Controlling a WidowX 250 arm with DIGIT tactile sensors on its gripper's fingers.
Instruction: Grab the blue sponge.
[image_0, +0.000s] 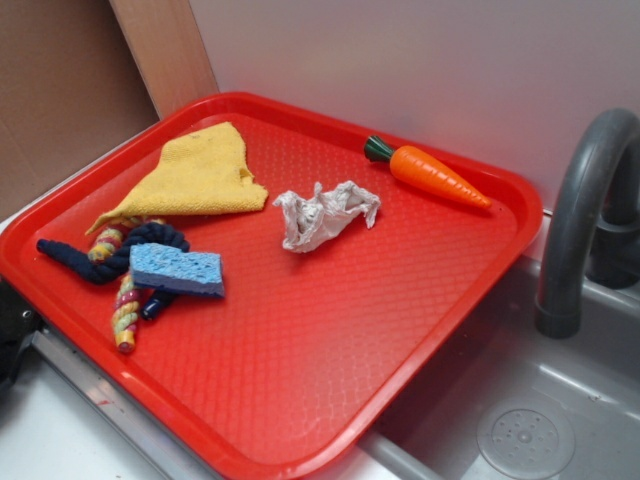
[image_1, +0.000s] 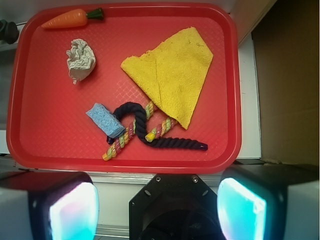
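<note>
The grabbing is not starting yet. The gripper (image_1: 157, 200) is hanging high over the near edge of the red tray (image_1: 50, 145), its fingers (image_1: 70, 210) spread wide and holding nothing. The blue sponge (image_1: 105, 120) is lying on the tray, leaning on the dark navy rope (image_1: 165, 141) and the striped rope (image_1: 120, 142). The yellow cloth (image_1: 172, 75) is sitting near. The crumpled paper (image_1: 80, 60) and toy carrot (image_1: 70, 18) are lying far off.

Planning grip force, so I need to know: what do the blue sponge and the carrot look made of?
The blue sponge looks like soft, matte cellulose or foam; small pores dot its surface. The carrot looks like hard, smooth plastic with a slight sheen, probably a toy.
</note>
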